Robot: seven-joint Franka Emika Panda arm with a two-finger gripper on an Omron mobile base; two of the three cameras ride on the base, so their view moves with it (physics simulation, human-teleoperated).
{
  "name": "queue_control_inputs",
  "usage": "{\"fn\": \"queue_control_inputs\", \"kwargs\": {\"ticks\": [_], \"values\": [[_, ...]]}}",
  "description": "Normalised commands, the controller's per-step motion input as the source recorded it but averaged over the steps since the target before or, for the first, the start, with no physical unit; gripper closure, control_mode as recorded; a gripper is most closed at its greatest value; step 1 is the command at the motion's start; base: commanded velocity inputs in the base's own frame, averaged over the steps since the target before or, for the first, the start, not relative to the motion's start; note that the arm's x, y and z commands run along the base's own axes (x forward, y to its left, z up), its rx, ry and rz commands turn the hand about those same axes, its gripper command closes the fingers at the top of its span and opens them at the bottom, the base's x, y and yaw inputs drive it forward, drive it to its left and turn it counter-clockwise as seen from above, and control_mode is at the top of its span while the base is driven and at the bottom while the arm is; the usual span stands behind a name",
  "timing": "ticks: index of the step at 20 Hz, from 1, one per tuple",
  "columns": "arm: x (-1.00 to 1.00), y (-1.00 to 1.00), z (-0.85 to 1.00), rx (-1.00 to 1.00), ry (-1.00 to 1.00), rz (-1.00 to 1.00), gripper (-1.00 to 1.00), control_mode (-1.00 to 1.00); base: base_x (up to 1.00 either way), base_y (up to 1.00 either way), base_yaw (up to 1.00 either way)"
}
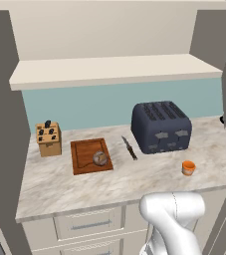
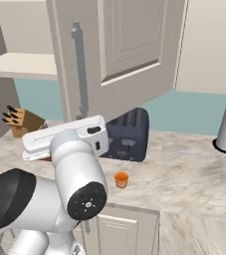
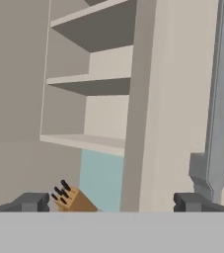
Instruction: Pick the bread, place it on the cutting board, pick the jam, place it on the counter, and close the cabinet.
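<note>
Bread (image 1: 100, 158) resting on cutting board (image 1: 84, 162), jam (image 1: 188, 167) on bench (image 1: 134, 179) at four o'clock of toaster (image 1: 160, 126); jaws spread before open cabinet door (image 3: 182, 99).

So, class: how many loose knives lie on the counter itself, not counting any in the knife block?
1. A single knife lies on the counter between the cutting board and the toaster. The open cabinet door may hide more in the right base view.

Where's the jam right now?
The jam stands on the counter near its front edge, in front of the toaster and to its right in the left base view, well right of the cutting board.
</note>
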Motion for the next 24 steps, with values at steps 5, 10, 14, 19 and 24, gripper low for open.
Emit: {"fn": "queue_control_inputs", "kwargs": {"ticks": [5, 10, 14, 19, 24], "values": [[0.10, 0.24, 0.00, 0.00, 0.00, 0.00, -1.00, -1.00, 0.00, 0.00, 0.00], [0.09, 0.20, 0.00, 0.00, 0.00, 0.00, -1.00, -1.00, 0.00, 0.00, 0.00], [0.07, 0.17, 0.00, 0.00, 0.00, 0.00, -1.00, -1.00, 0.00, 0.00, 0.00], [0.06, 0.16, 0.00, 0.00, -0.01, 0.00, -1.00, -1.00, 0.00, 0.00, 0.00], [0.05, 0.12, -0.02, 0.00, -0.03, 0.01, -1.00, -1.00, 0.00, 0.00, 0.00]]}}
